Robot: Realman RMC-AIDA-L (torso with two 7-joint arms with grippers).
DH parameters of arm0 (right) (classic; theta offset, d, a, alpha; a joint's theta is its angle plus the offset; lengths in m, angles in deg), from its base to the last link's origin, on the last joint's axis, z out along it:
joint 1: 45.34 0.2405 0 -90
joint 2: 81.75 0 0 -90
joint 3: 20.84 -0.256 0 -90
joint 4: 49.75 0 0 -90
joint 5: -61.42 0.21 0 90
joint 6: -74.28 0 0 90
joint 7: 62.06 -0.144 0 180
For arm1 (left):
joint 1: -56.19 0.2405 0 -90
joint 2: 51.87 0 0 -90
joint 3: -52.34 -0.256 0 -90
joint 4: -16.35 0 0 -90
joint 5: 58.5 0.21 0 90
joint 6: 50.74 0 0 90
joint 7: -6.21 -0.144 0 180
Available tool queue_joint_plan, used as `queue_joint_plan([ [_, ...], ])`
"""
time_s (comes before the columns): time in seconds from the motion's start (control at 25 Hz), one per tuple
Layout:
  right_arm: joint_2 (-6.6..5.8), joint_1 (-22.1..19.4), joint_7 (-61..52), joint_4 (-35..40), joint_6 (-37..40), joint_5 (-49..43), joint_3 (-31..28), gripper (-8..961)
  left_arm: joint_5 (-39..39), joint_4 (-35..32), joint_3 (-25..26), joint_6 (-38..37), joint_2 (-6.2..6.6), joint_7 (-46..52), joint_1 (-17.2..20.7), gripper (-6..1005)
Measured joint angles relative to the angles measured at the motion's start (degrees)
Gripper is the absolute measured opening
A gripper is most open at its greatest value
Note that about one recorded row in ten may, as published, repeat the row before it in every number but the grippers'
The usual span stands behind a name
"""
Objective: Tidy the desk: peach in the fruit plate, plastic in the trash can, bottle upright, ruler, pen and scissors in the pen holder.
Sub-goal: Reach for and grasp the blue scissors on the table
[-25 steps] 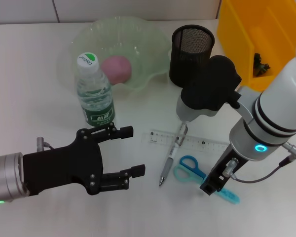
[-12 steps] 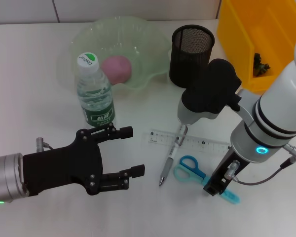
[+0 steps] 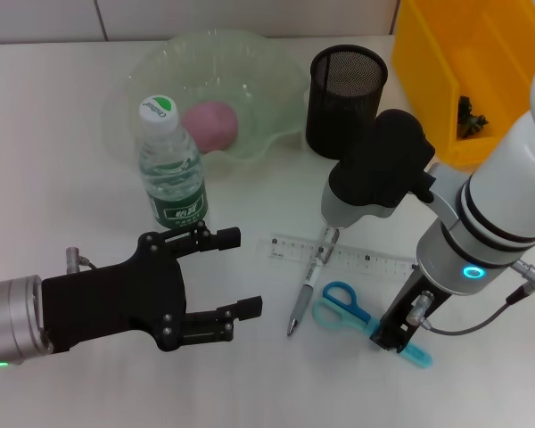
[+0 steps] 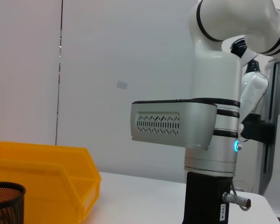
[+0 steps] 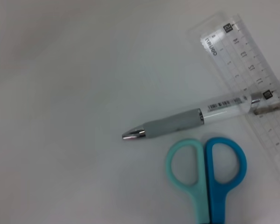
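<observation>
Head view: the black left gripper [image 3: 218, 283] hangs with fingers spread near the tabletop's front-left edge. The right gripper [image 3: 394, 336], grip unreadable, sits over the blue-and-teal plastic-handled scissors [image 3: 346, 308] toward the front-right. Right wrist view: a grey-gripped clear pen [image 5: 191, 120] lies across a transparent plastic ruler [image 5: 245, 74].

We hold our left gripper [image 3: 227, 283] low at the near left, fingers spread, while our right gripper [image 3: 394, 337] points down.

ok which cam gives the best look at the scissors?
Right wrist view: the scissors show close up with both handle loops clear, beside the pen, blades cut off at the frame edge. Head view shows them whole but partly behind the right end effector. Left wrist view doesn't show them.
</observation>
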Motion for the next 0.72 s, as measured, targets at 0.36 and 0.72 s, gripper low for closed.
queue_joint_plan([
  [0.36,-0.15,-2.3,1.6,5.0,0.3,2.1,-2.3,177,0.0,0.0,0.6,-0.2,0.00,0.0,0.0,800],
  [0.72,-0.40,-6.0,9.9,9.5,2.9,10.9,-24.7,72,0.0,0.0,0.6,-0.5,0.00,0.0,0.2,800],
])
